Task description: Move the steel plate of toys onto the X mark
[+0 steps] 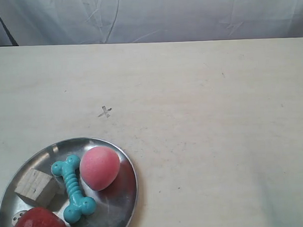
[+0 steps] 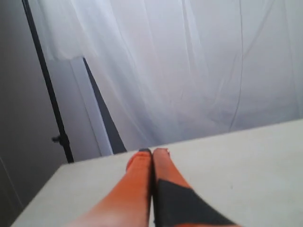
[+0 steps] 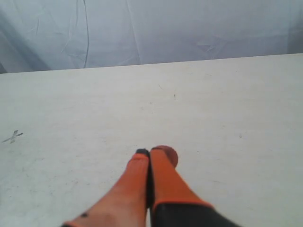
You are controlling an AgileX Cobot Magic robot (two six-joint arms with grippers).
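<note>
Since neither arm is showing up in the exterior view, I'm going off the wrist cams for the pincers. The left gripper (image 2: pixel 152 152) is hanging over bare table (image 1: pixel 217 115) with its orange fingers pressed together and nothing between them. The right gripper (image 3: pixel 150 152) is doing the same, clenched on nothing, and its view is catching the X mark (image 1: pixel 105 112) well off from the tips.

The steel plate (image 1: pixel 124 192) is sitting at the near-left corner of the exterior view, partly cut off by the frame. The X is lying just beyond its far rim, near it but not touching. It's carrying the pink ball (image 1: pixel 99 167), red ball (image 1: pixel 38 225), teal bone (image 1: pixel 73 190), wooden cube (image 1: pixel 36 186) and a die (image 1: pixel 19 218) peeking out at the edge.

I'm guessing the plate is going to feel stiff, light and slick. That shallow rim is looking like the only thing to pinch, probably on the bare stretch past the pink ball. Both balls are looking free to roll, so I'm leaning toward sliding it flat rather than lifting.
</note>
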